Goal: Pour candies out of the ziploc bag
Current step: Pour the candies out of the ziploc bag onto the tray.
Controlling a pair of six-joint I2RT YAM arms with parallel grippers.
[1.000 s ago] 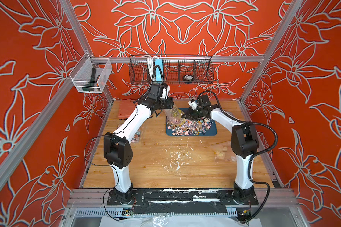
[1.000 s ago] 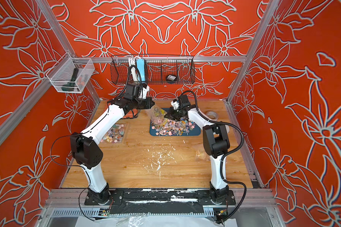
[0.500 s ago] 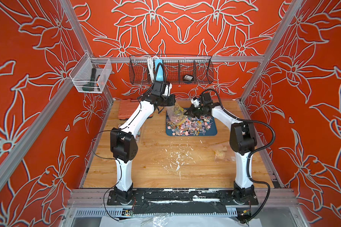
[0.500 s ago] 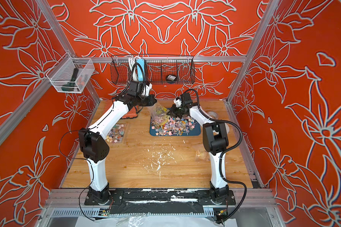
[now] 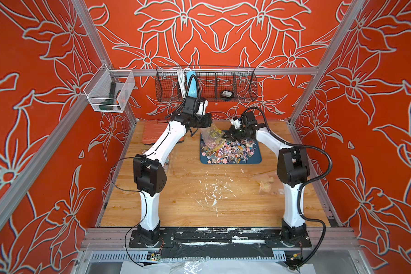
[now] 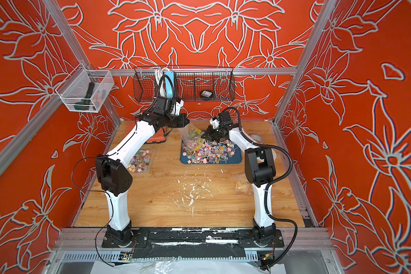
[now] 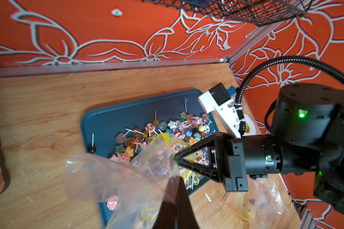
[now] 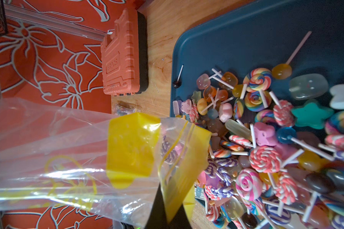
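Left elbow (image 5: 148, 170) swung inward; ziploc bag (image 5: 211, 134) still gripped.

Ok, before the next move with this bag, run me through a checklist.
1. Left gripper shut on closed end of ziploc bag: ok.
2. Right gripper shut on its yellow mouth edge: ok.
3. Bag mouth over blue tray: ok.
4. Bag emptied: not ok, a few candies show inside.
5. Dark lollipop at tray rim, inside it: ok.
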